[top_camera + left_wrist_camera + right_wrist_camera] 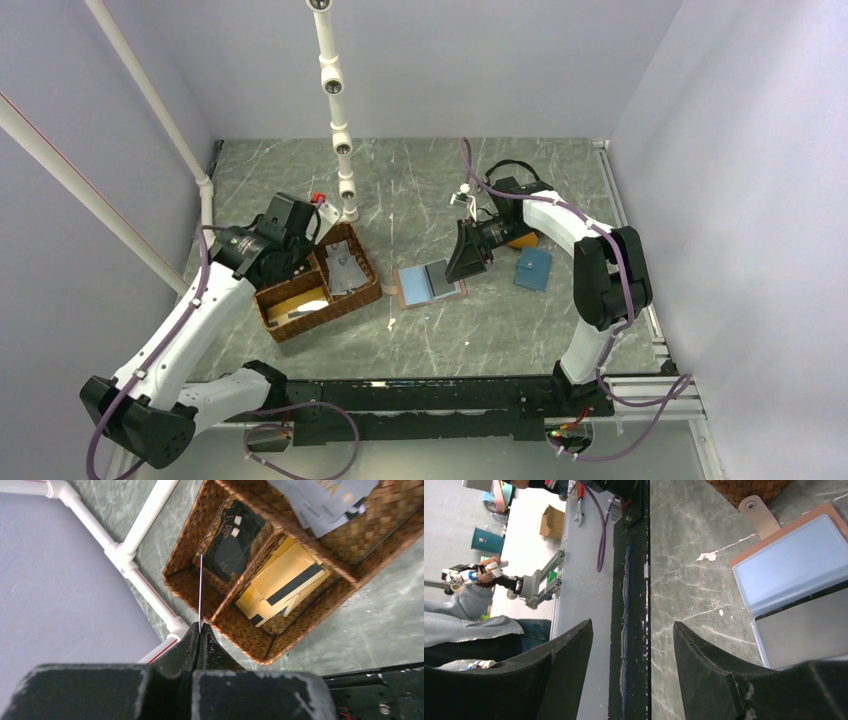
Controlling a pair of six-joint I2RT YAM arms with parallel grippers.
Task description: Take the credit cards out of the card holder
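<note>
Left gripper (200,628): clenched on a thin held card (201,590), seen edge-on, above the wicker basket (280,640).
Right gripper (633,625): fingers spread with nothing between them, poised at the 3 o'clock edge of the card holder (430,283).
Card holder: lies open and flat mid-table, with the basket at its 9 o'clock and the teal wallet (533,268) at its 3 o'clock.
Remaining card (804,630): a grey panel that looks tucked in the light-blue pocket.
Risk, drop: the held card hangs near a divider, so letting go here could catch the rim or land it beside the black card rather than with the grey cards (325,500) at 1 o'clock.
Risk, pull: nothing pins the holder, so tugging the remaining card may drag the whole wallet.
Hidden: the held card's face and colour, and how deep the remaining card sits. The right wrist view cuts off part of the holder's near half.
</note>
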